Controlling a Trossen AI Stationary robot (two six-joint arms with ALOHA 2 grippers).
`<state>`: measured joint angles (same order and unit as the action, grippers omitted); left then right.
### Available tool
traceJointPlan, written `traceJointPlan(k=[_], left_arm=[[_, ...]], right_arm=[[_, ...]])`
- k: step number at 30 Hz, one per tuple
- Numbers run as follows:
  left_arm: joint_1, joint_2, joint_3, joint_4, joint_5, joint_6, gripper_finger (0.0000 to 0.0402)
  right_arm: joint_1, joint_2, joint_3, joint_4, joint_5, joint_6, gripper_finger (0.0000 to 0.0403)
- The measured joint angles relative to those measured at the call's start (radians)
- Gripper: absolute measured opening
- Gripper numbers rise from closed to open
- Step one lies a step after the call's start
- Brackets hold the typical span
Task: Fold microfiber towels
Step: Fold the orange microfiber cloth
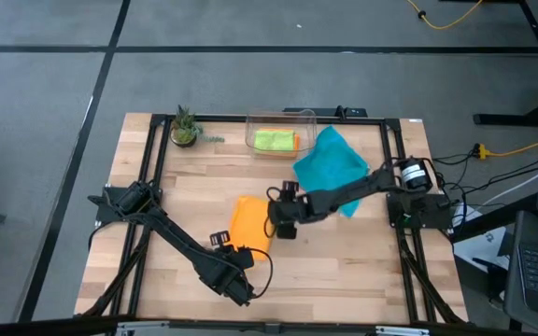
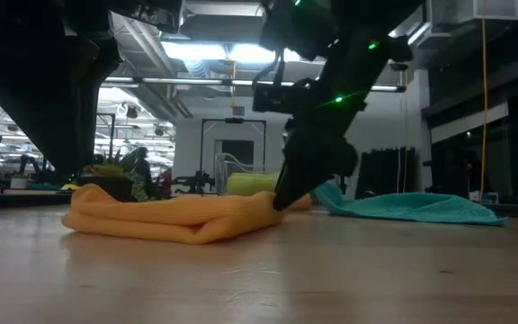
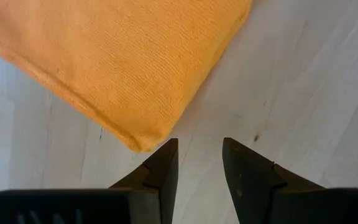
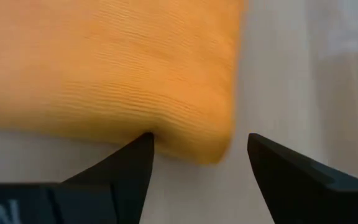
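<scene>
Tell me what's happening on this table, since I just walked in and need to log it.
Two dark robot arms are folding cloths. A folded orange microfiber towel lies mid-table. The right gripper is down at one edge of it, jaws open around a corner, while the left gripper is open just off its near corner, holding nothing. A teal microfiber towel lies unfolded behind, and a lime green towel sits in the clear plastic bin.

A folded orange towel (image 1: 250, 224) lies at mid-frame; a rumpled teal towel (image 1: 330, 163) spreads at upper right; a lime-green towel (image 1: 271, 140) sits at top centre.
</scene>
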<state>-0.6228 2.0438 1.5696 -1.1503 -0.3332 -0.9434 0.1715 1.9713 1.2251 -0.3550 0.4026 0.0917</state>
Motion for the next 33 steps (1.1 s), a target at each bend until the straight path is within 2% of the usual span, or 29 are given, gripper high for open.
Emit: traceJointPlan(k=[4, 10, 13, 17, 22, 26, 33], left_arm=[[0.0, 0.0, 0.0, 0.0, 0.0, 0.0, 0.0118], [0.0, 0.0, 0.0, 0.0, -0.006, 0.002, 0.0118], [0.0, 0.0, 0.0, -0.002, -0.006, 0.007, 0.0118], [0.0, 0.0, 0.0, -0.028, -0.006, 0.006, 0.0118], [0.017, 0.0, 0.0, -0.169, 0.023, -0.001, 0.0118], [0.072, -0.002, -0.012, -0.25, 0.071, -0.01, 0.0118], [0.178, -0.001, -0.113, -0.145, 0.151, 0.137, 0.0118]], right_arm=[[-0.029, -0.008, 0.049, -0.09, -0.013, 0.034, 0.0261], [0.015, -0.077, 0.103, -0.231, 0.021, 0.063, 0.0261], [0.051, -0.143, 0.118, -0.346, 0.009, 0.133, 0.0261], [0.109, -0.226, 0.122, -0.562, -0.083, 0.285, 0.0261], [0.195, -0.299, 0.122, -0.738, -0.085, 0.397, 0.0261], [0.263, -0.331, 0.122, -0.807, -0.083, 0.46, 0.0261], [0.376, -0.338, 0.122, -0.859, -0.083, 0.535, 0.0261]])
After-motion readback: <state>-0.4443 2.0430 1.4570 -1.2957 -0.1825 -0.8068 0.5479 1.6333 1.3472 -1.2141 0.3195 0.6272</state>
